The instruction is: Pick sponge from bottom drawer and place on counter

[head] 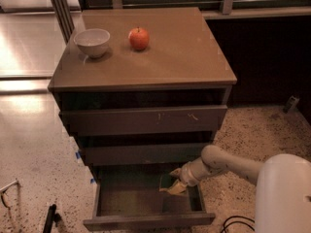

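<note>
The gripper (178, 181) reaches into the open bottom drawer (146, 221), at the sponge (171, 189); whether it holds it, I cannot tell. Lifting it onto the surface (184, 57) remains.

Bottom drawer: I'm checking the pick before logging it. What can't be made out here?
- Sponge: camera view, partly covered by the tool in the bottom drawer's right side; held or just touched, unclear.
- Drawer's back: hidden under the middle drawer.
- Robot body: cut off by the right and bottom edges.
</note>
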You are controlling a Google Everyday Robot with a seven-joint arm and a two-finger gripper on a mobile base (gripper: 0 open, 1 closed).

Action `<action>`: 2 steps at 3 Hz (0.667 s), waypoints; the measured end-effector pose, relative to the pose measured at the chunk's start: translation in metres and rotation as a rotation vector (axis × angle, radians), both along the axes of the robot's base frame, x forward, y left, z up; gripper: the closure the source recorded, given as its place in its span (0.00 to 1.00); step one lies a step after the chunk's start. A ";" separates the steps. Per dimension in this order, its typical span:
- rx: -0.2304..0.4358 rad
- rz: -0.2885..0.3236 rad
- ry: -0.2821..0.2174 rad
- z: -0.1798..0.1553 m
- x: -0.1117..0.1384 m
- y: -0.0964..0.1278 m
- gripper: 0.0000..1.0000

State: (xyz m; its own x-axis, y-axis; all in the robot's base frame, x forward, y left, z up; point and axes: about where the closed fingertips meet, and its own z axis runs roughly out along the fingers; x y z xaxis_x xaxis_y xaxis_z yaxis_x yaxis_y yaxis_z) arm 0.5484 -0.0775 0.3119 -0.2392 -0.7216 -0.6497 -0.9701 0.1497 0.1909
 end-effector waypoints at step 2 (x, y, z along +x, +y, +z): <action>-0.027 0.025 -0.028 0.100 0.004 -0.003 1.00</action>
